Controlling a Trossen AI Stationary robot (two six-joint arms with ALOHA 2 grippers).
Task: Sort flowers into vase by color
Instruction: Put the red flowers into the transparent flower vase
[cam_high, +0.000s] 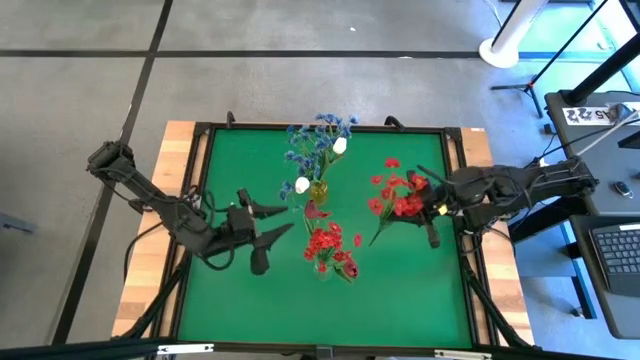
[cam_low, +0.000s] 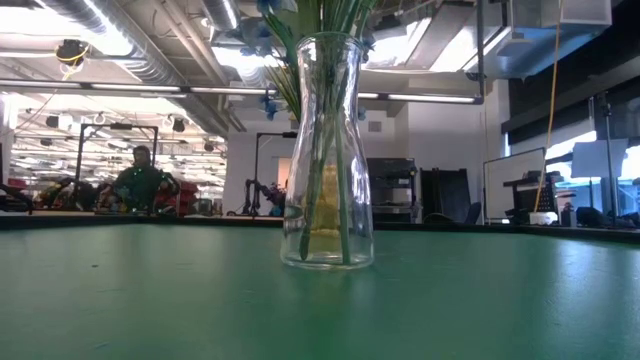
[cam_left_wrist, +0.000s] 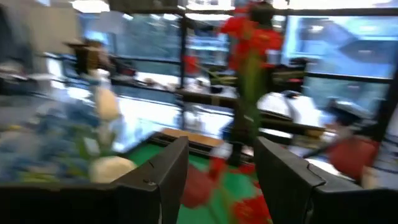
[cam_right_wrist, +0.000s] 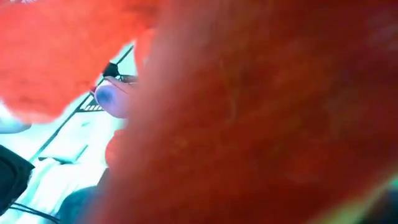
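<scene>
An amber glass vase (cam_low: 327, 150) stands mid-table and holds blue sprays (cam_high: 318, 135) and white buds (cam_high: 302, 185). Just nearer, a second vase (cam_high: 322, 270) holds red sprays (cam_high: 325, 243) and a pink bud (cam_high: 315, 210). My left gripper (cam_high: 272, 222) hovers open to the left of both vases, pointing at them; its wrist view shows its fingers (cam_left_wrist: 158, 180) apart with red blooms beyond. My right gripper (cam_high: 428, 205) is at the right, with a red spray (cam_high: 395, 190) at its fingers. That spray's green stem (cam_high: 378, 235) slants toward the near edge. My right gripper holds the red spray close to its blooms (cam_high: 410, 205), coming level from the table's right side. The blooms cover the fingers in the high view and fill the right wrist view (cam_right_wrist: 249, 124), so the kind of hold does not show. The stem trails toward the near left.
Green mat (cam_high: 250, 300) inside a black frame (cam_high: 200, 200) on a wooden table. Bare mat lies near and left of the vases. Beyond the right edge are a desk with a keyboard (cam_high: 620, 250) and stands. A person (cam_low: 140, 175) sits far behind the table.
</scene>
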